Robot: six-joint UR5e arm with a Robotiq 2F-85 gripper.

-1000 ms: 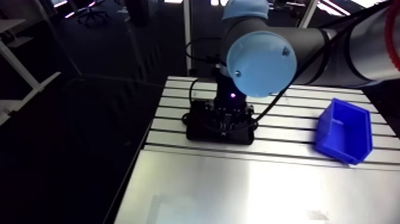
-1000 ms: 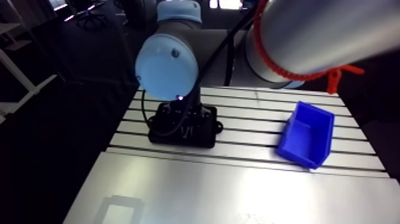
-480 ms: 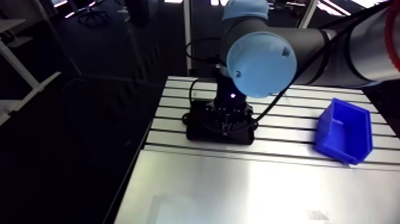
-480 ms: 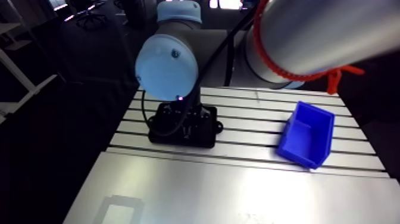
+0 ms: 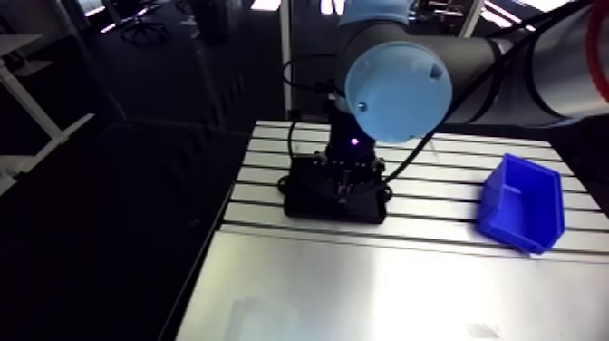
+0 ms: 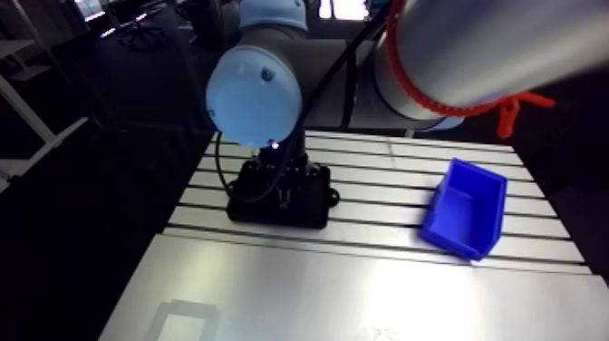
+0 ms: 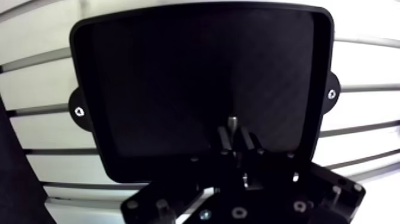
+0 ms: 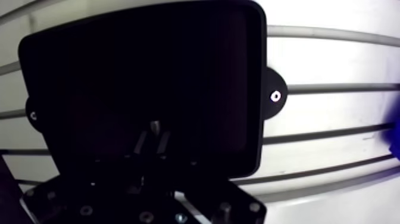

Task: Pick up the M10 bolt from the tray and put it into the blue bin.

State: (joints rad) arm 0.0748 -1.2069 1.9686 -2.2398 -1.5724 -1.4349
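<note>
The hand (image 7: 234, 131) hangs over the black tray (image 7: 166, 77) with its two fingers drawn narrow. A small pale metal tip, most likely the M10 bolt (image 7: 233, 123), is pinched between them and pokes out just ahead of the fingertips. So the bolt looks to be in the grip above the tray floor rather than lying on it, though whether it has fully cleared the floor is hard to judge. The tray sits on the slotted far part of the bench (image 5: 362, 281) and is fixed by a screwed tab (image 7: 330, 94) at each side, probably so it cannot slide during a pick. The blue bin (image 5: 524, 204) stands well apart near the opposite side edge, open top upward, presumably so that a bolt let go above it drops straight in.
</note>
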